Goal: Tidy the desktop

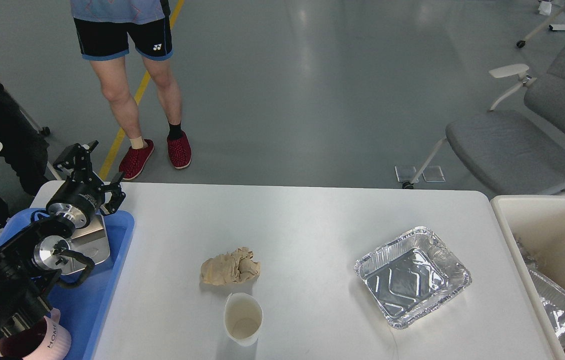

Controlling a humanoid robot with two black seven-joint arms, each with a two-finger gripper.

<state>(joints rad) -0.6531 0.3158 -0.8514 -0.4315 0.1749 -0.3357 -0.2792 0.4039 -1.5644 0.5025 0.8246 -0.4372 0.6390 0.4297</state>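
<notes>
The white-grey desktop (312,220) fills the lower middle of the head view. On it lie a crumpled brown paper wad (230,267), a white paper cup (243,319) standing upright just in front of it, and an empty foil tray (412,278) to the right. My left gripper (93,169) is open and empty, raised over the desktop's far left corner above the blue tray (87,295). My right arm and gripper are out of view.
The blue tray holds a steel dish (89,240) and a pink mug (37,340). A beige bin (537,220) at the right edge holds another foil tray (560,307). A person (132,75) stands beyond the far left corner. Grey chairs (512,145) stand at the far right.
</notes>
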